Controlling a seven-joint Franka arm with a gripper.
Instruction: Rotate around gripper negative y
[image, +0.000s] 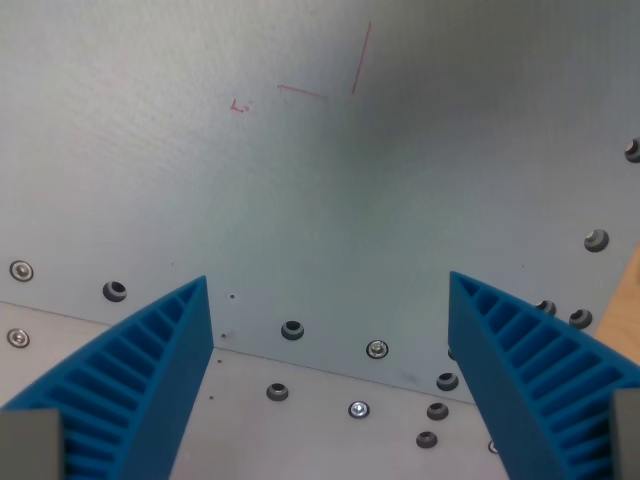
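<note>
Grey plate, screws, red marks

Between the two blue ribbed fingers, set wide apart, the grey metal plate lies flat and bare, with only flush screw heads and thin red pen marks on it.

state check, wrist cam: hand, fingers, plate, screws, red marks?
hand: open, nothing between the fingers
left finger: blue, ribbed, free of contact
right finger: blue, ribbed, free of contact
plate: flat, bare grey, seam running across the lower part
screws: seated in holes; some holes look empty
red marks: thin drawn lines near top, intact
</note>
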